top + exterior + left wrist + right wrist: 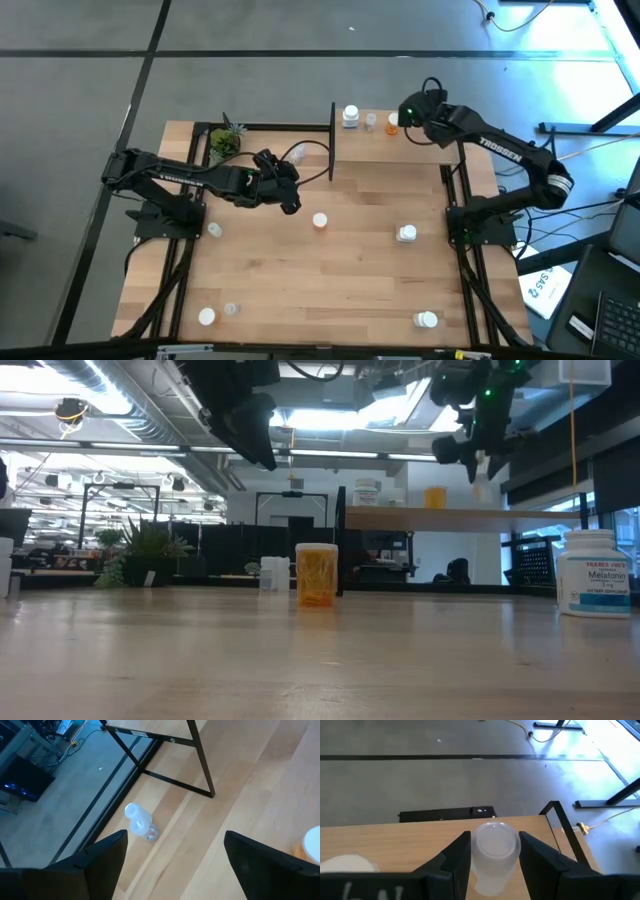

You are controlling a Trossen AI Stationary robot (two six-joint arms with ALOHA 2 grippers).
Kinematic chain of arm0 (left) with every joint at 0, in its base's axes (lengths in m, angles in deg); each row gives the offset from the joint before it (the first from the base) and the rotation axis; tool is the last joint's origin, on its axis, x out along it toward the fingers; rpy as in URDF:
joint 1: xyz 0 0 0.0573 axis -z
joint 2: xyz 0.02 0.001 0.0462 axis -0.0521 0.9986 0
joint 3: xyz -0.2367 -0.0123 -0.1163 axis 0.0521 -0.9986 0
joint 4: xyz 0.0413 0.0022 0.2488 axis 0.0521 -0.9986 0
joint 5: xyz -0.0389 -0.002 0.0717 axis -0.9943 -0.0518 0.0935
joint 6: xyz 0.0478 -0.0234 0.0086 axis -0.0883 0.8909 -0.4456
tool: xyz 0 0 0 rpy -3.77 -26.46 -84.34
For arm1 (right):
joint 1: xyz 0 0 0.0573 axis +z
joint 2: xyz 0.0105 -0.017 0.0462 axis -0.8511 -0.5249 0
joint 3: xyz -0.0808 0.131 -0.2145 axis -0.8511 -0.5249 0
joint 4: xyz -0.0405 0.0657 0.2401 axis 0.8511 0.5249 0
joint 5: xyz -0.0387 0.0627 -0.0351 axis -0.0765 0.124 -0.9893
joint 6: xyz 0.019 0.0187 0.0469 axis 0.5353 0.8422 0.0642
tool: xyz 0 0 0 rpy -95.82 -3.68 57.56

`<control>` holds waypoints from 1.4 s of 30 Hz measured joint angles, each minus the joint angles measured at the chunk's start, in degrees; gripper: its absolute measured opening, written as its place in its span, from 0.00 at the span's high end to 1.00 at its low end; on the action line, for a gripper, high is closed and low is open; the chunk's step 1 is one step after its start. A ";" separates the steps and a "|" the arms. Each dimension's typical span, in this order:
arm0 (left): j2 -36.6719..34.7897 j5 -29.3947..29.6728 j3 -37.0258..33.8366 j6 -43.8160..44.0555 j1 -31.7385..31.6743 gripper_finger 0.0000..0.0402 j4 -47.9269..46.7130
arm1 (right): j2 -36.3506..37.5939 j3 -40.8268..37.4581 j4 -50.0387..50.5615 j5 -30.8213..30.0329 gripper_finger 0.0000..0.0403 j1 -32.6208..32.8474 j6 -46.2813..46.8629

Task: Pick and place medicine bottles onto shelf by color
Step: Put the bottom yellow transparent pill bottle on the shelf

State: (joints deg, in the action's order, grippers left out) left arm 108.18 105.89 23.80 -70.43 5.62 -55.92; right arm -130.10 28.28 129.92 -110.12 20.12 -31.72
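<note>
Bottles: scattered over the tabletop [330,270]; an orange one [320,221] stands mid-table, white ones [406,233] to its right and near the front edge, two clear ones stand upright by the shelf posts.
Shelf [380,135]: far side, already carrying a white bottle [351,117] and an orange one [434,497].
Right gripper [492,852]: over the shelf, jaws clamped round a clear bottle [491,855] just below its cap.
Left gripper [172,857]: hanging above mid-table, jaws spread, empty.
Handling: likely light, stiff, smooth plastic, so it may slip; grip the body squarely at mid-height.
</note>
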 joint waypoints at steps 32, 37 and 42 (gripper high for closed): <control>0.00 0.00 0.00 -2.78 0.07 0.19 -0.01 | -5.14 0.00 -2.04 -0.77 0.63 -0.22 1.25; 0.00 0.00 0.00 -2.78 0.07 0.19 0.00 | -5.14 0.00 -1.97 -0.64 0.63 -0.22 1.18; 0.00 0.00 0.00 -2.78 0.07 0.19 0.00 | -4.91 0.00 -1.69 -1.57 0.63 1.39 -0.22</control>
State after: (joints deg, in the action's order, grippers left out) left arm 108.18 105.89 23.80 -73.22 5.68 -55.92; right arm -135.00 28.28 128.23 -111.69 21.51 -31.94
